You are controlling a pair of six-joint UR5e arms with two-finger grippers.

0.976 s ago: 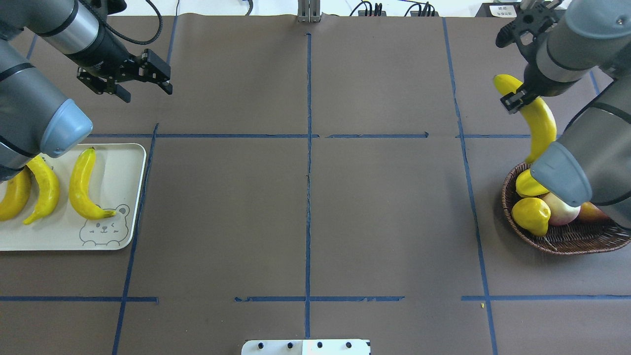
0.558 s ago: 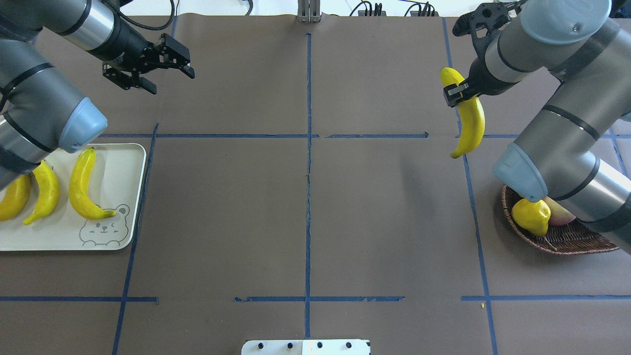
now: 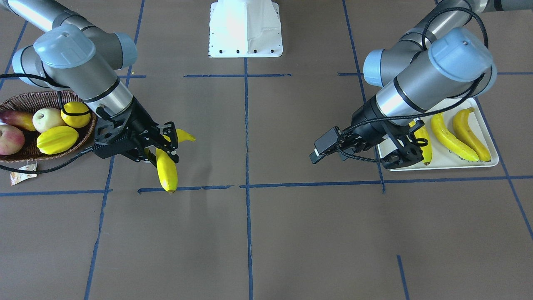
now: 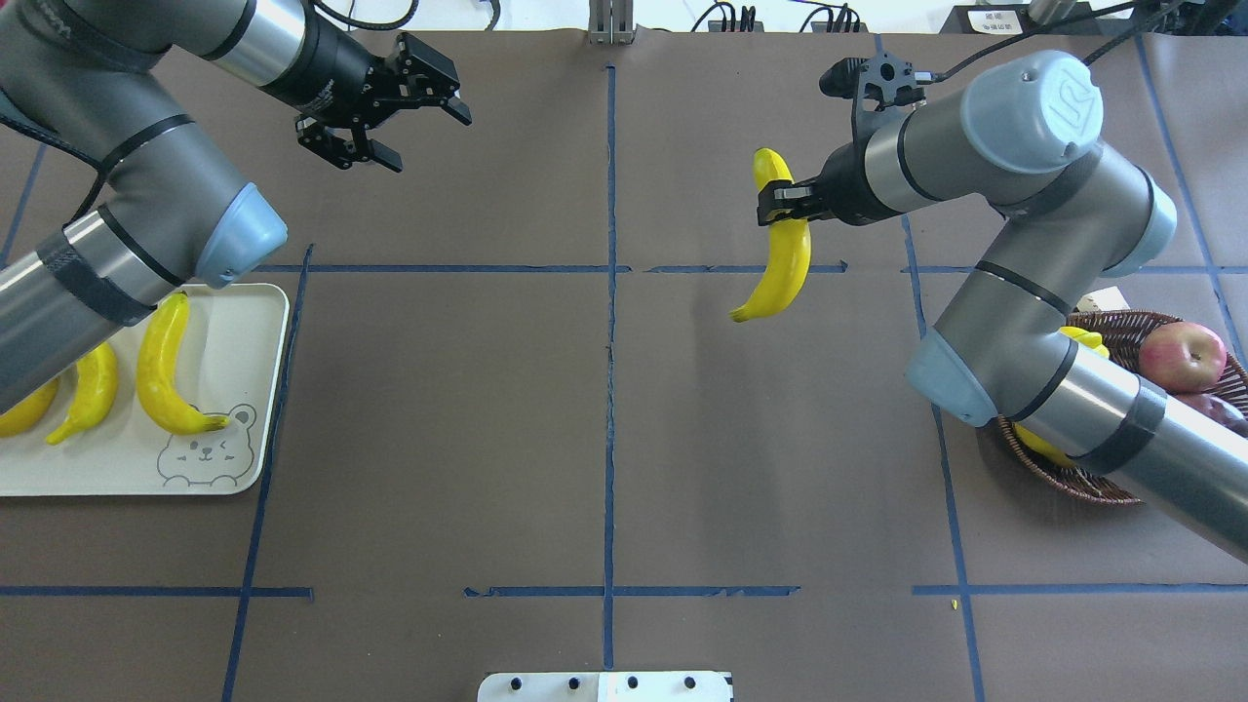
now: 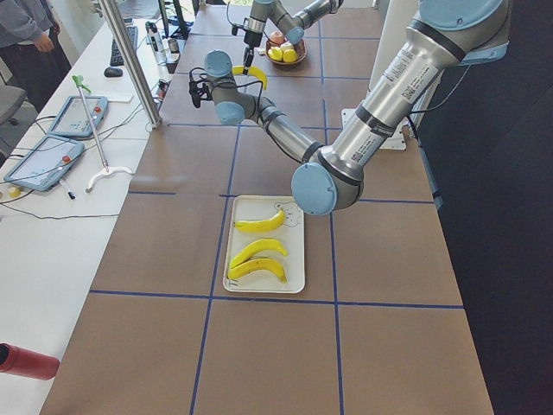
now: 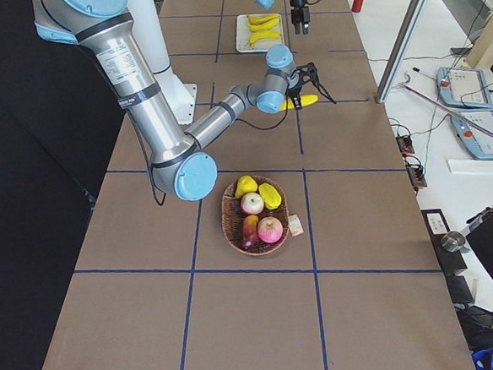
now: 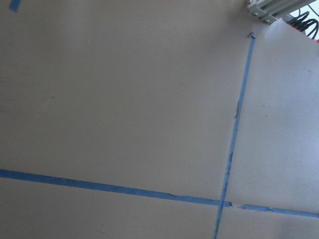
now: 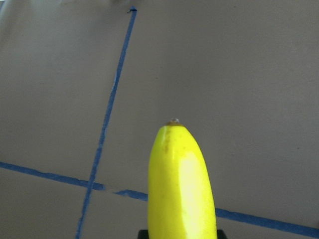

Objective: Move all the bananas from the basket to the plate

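Overhead view: black two-finger right gripper [image 4: 780,202] pinches a long, curved, glossy bright-yellow banana [image 4: 788,263] near its top end, in the air just right of the centre blue tape line [image 4: 609,409]. The black left gripper [image 4: 429,142] hangs with jaws spread and nothing between them, across that line and well apart from the fruit. A flat cream-white rectangular plate [image 4: 244,331] lies at the robot's far left with three bananas [image 4: 168,370] on it. A dark-brown woven wicker basket [image 4: 1092,487] sits far right, partly under the right arm [image 4: 1033,117].

Front-facing view: the held banana is clear of the brown paper [image 3: 291,233], and its long axis looks close to level. The basket shows a ribbed yellow starfruit [image 3: 57,139], a round yellow fruit [image 3: 75,114] and apples [image 3: 46,119], with no banana visible.

Side views: too small to show how the jaws stand.

Left wrist view: only paper and tape. Right wrist view: the banana's tip shows against the paper.

The plate lies far to the left of the held fruit and the left gripper is the nearer to it. No hand-over is under way, with the spread jaws well apart from the held banana.
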